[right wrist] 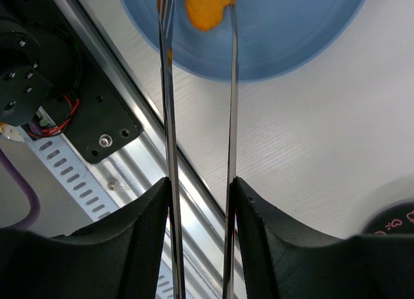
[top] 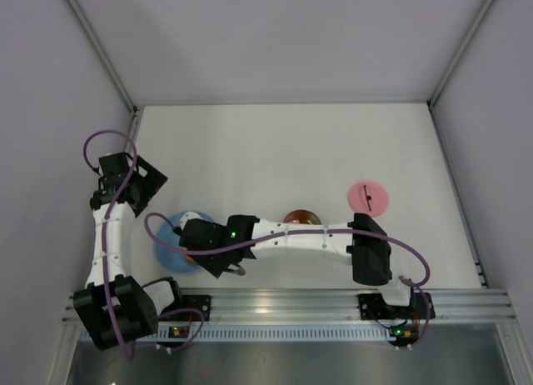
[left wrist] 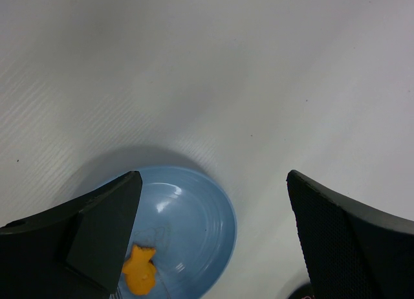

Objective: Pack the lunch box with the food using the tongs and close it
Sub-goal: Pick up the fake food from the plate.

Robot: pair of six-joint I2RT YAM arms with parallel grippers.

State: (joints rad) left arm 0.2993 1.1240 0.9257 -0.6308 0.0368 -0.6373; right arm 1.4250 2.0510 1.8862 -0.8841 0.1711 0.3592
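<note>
My right gripper is shut on the tongs, one thin silver arm pressed against each finger. The tongs reach out over the blue plate, and an orange food piece lies between their arms near the top edge; the tips run out of view. From above, the right gripper hangs over the plate. The lunch box stands to the right of the plate, with dark red-brown contents. Its pink lid lies further right. My left gripper is open and empty, above the plate's far side.
The aluminium rail and the arm bases run along the near edge, just in front of the plate. Grey walls close the table on three sides. The right arm stretches across in front of the lunch box.
</note>
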